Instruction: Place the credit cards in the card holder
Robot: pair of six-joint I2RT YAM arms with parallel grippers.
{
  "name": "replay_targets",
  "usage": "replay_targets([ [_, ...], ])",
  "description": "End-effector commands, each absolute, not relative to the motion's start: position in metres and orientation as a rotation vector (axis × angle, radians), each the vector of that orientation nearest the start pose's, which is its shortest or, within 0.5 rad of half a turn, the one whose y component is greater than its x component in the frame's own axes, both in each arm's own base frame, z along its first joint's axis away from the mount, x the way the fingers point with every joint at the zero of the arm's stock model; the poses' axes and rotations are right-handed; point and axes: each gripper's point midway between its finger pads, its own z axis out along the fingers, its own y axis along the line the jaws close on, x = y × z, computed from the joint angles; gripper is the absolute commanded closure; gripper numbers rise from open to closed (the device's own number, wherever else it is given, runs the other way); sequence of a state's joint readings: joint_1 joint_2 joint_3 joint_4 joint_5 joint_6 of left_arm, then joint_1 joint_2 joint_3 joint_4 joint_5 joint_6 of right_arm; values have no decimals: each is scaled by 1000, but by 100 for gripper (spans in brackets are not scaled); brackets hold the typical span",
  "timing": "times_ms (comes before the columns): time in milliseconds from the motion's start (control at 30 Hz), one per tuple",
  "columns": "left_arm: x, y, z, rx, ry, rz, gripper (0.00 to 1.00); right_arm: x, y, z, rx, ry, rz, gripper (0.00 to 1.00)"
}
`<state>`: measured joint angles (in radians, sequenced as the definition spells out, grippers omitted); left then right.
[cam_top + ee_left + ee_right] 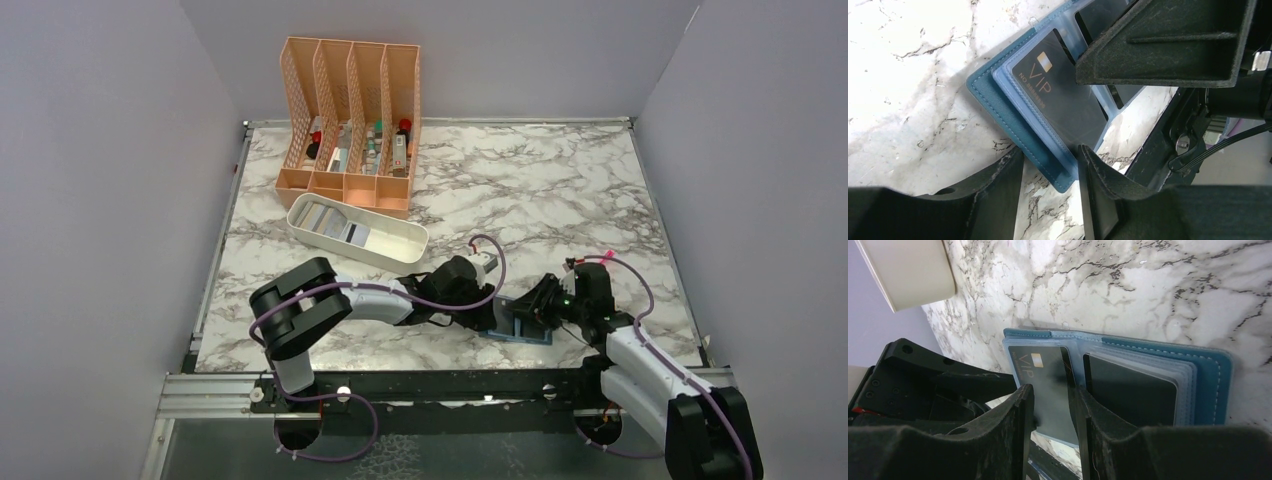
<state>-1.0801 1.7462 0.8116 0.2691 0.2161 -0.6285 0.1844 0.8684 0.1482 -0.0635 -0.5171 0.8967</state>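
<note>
Noted at 6 o'clock on the counter (560, 200), between both arms: the card holder (525, 330), laid open and flat. A black VIP card (1058, 95) is seated in one clear sleeve, and a second dark card (1128, 390) is seen in the neighbouring one. At 9 o'clock of the holder, the left end effector (1050, 155) is held partly open with the holder's corner between its fingers, and nothing is clamped. At 3 o'clock, the right end effector (1052, 390) is parted astride the VIP sleeve, and nothing is gripped. More credit cards (325, 218) are seen in the white tray (350, 248) at 11 o'clock.
</note>
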Motion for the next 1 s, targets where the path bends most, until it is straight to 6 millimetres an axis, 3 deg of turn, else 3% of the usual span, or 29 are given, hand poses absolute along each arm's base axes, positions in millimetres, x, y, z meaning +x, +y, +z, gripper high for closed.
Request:
replay_targets([
  [0, 138, -428, 51, 715, 2358, -1220, 58, 178, 154, 36, 596, 2425, 1131, 60],
  [200, 136, -429, 56, 663, 2377, -1255, 97, 186, 143, 48, 546, 2433, 998, 60],
  [233, 136, -428, 57, 652, 2377, -1257, 100, 188, 140, 52, 541, 2434, 970, 60],
  [267, 137, -427, 60, 639, 2373, -1254, 100, 189, 137, 56, 540, 2435, 941, 60],
  [300, 143, -419, 65, 602, 2370, -1207, 100, 195, 125, 79, 520, 2412, 836, 60],
  [433, 148, -414, 84, 564, 2315, -1208, 100, 202, 107, 97, 521, 2371, 697, 59],
  [600, 151, -416, 95, 543, 2281, -1225, 100, 216, 92, 93, 584, 2339, 584, 57],
  [700, 154, -412, 90, 486, 2302, -1204, 71, 232, 77, 90, 633, 2325, 460, 58],
  [867, 153, -408, 80, 444, 2335, -1191, 48, 250, 57, 95, 647, 2340, 275, 52],
  [967, 154, -410, 71, 410, 2357, -1192, 41, 255, 50, 90, 637, 2355, 209, 46],
])
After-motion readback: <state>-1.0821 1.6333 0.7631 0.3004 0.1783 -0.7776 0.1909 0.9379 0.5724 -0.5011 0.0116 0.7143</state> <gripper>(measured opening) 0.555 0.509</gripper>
